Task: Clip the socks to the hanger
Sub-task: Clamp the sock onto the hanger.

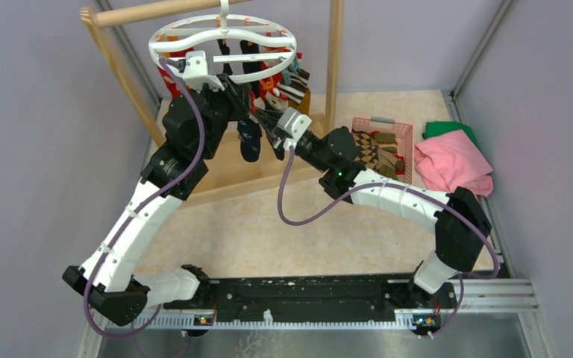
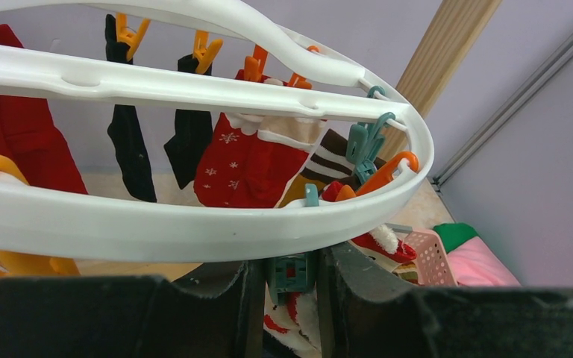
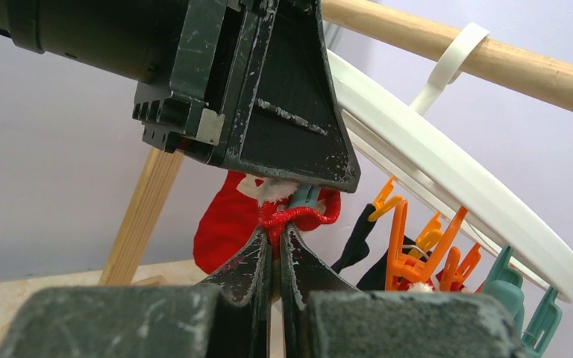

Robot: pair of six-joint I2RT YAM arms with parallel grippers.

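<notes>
Under the hanger (image 3: 448,168), right fingers (image 3: 252,265) pinch red sock (image 3: 310,216), left fingers (image 2: 220,302) seemingly grip clip (image 2: 289,274)

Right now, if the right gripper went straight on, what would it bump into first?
Probably the teal clip, just beyond the red sock that the right gripper pinches; the left gripper holds that clip. Depth is hard to judge.

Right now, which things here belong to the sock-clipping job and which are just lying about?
Job: white plastic ring hanger, teal clip in left gripper, red sock in right gripper, brown argyle socks in pink plastic basket.
Lying about: pink folded cloth, green cloth.
</notes>
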